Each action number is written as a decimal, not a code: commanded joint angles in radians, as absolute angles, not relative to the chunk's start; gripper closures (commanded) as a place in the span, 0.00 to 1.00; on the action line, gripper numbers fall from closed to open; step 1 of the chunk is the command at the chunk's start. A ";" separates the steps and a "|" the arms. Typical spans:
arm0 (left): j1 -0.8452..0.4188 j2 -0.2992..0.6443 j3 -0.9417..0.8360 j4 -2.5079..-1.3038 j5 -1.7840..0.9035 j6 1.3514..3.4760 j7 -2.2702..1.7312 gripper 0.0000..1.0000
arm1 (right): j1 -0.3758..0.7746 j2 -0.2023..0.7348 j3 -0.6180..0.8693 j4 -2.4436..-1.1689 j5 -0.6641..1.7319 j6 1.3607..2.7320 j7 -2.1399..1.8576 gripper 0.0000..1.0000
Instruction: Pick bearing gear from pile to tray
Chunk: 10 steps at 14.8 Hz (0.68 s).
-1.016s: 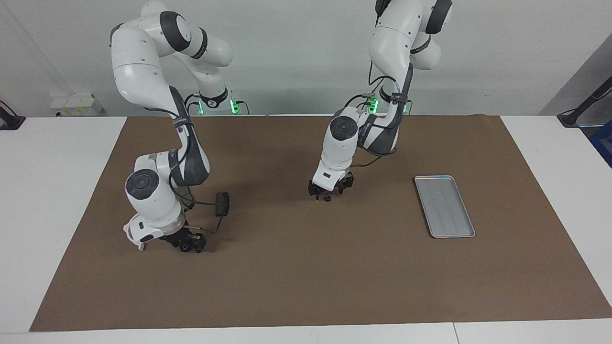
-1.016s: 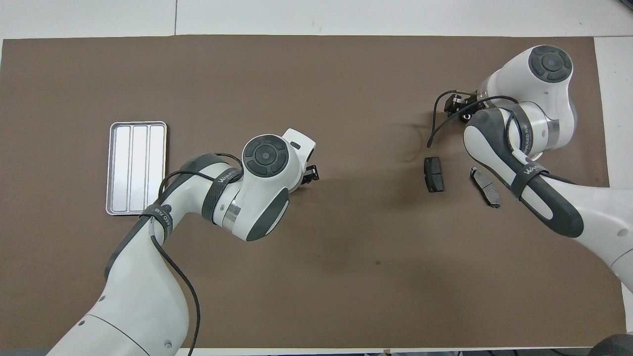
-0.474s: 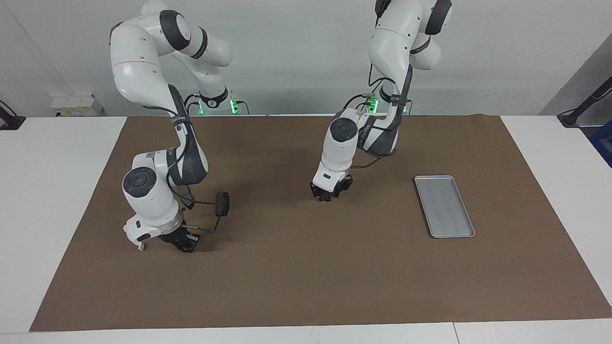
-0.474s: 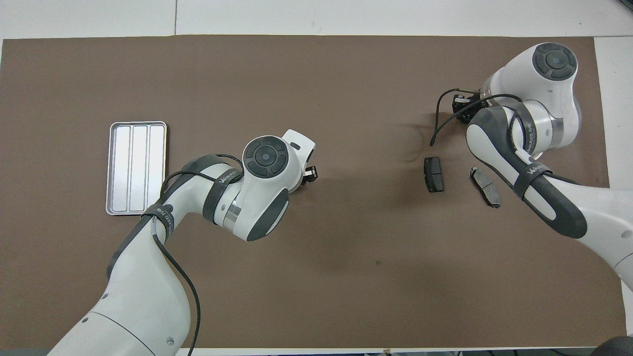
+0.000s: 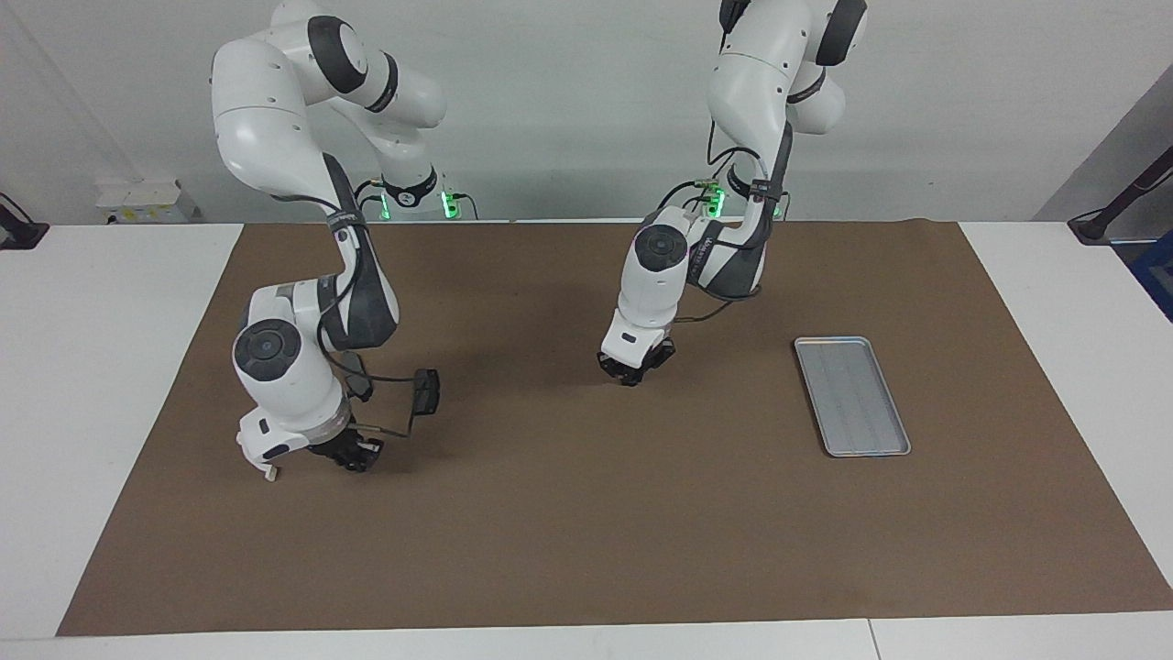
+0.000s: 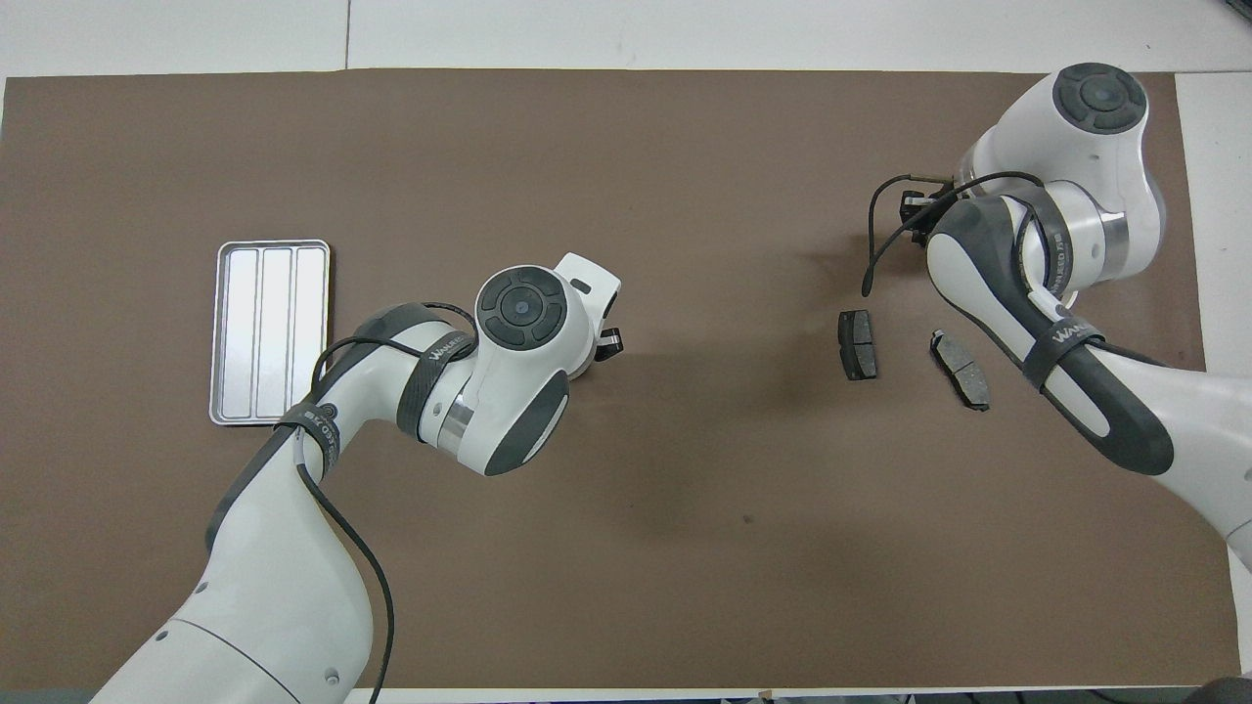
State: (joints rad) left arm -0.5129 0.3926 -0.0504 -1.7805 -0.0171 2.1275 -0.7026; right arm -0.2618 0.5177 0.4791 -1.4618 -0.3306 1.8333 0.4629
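My left gripper is low over the middle of the brown mat, shut on a small black round bearing gear that barely shows between its fingertips; in the overhead view only the tip of the left gripper peeks out from under the wrist. At the right arm's end, my right gripper hangs just above the mat, shut on another small black round piece. Two dark grey brake pads of the pile lie close by. The silver tray sits bare toward the left arm's end.
One brake pad lies beside the right wrist, with a thin black cable from that wrist arching over it. The brown mat covers most of the white table.
Both grippers went from open to shut, each on a small black piece that lay between its fingers. The right gripper has risen a little off the mat.
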 commanded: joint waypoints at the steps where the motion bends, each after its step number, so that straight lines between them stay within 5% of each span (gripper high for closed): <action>1: -0.346 0.191 -0.054 -1.786 -0.014 1.915 -0.452 1.00 | -0.197 0.497 0.488 -1.389 -0.305 1.709 0.533 1.00; 6: -0.037 0.097 -0.054 -1.877 -0.014 1.874 0.035 1.00 | 0.019 0.492 0.500 -1.373 -0.227 1.738 1.063 1.00; 10: 0.003 0.058 -0.055 -2.094 -0.015 2.150 0.083 1.00 | 0.149 0.511 0.499 -1.460 -0.216 1.896 1.372 1.00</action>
State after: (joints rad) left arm 0.0091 0.1045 -0.0380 -1.9671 -0.0164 2.0362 0.0811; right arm 0.1300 0.4982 0.4970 -1.4054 -0.2334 1.8102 1.2633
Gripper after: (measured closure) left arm 0.762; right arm 0.652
